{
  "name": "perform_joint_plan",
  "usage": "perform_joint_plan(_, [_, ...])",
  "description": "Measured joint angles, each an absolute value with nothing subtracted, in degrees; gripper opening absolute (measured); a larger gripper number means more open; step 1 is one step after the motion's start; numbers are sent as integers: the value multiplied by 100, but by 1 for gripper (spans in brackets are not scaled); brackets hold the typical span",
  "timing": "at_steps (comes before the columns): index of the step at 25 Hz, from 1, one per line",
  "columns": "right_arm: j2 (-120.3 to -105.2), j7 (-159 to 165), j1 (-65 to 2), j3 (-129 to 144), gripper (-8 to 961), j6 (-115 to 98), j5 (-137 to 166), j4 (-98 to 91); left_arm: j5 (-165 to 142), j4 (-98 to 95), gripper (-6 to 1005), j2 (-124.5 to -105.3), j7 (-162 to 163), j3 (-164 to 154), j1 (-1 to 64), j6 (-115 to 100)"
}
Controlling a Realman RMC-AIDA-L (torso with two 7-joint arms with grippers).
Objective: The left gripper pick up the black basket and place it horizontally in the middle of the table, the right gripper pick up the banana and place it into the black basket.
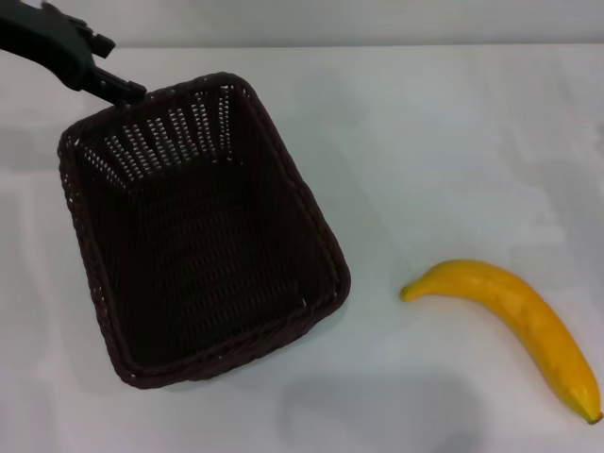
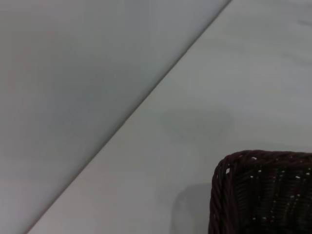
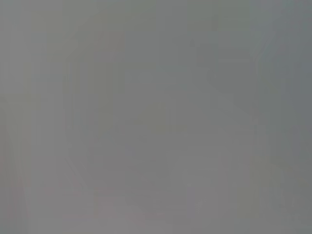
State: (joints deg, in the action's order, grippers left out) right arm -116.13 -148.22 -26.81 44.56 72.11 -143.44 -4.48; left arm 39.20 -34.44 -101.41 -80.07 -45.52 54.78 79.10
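The black basket point(image 1: 203, 236) is on the left half of the table point(image 1: 434, 142), turned at an angle with its opening up. My left gripper point(image 1: 125, 92) reaches in from the top left, and its narrow jaw is open at the basket's far braided rim. A soft shadow lies on the table below and to the right of the basket, but the basket stands on the tabletop. One corner of the basket point(image 2: 263, 190) shows in the left wrist view. The banana point(image 1: 514, 321) lies on the table at the right, apart from the basket. My right gripper is out of view.
Bare white tabletop lies between the basket and the banana. The left wrist view shows the table's edge point(image 2: 146, 100) running diagonally, with grey floor beyond. The right wrist view shows only plain grey.
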Motion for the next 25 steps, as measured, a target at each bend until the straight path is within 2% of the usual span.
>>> perform_joint_plan(2, [-11612,-14822,-2680,4456,861,7219,-14343,-415,3895,-3436,871,-10165,-8017,-4554,5476,7871])
perform_joint_plan(10, [-11612,-14818,-2698,4456,861,7221,-14343,-340,3696,-3076,870,-10489,-8438,-4549,5282,7018])
perform_joint_plan(20, [-11619,-14709,-2702,4485,862,7242,-14329,-297,4117,-2856,858,-10661,-8914,-4530,5140,6510])
perform_joint_plan(25, [-11619,-14591,-2677,4478,862,7242,-14325,-297,4265,-2826,758,-10692,-9029,-4531,5050,6472])
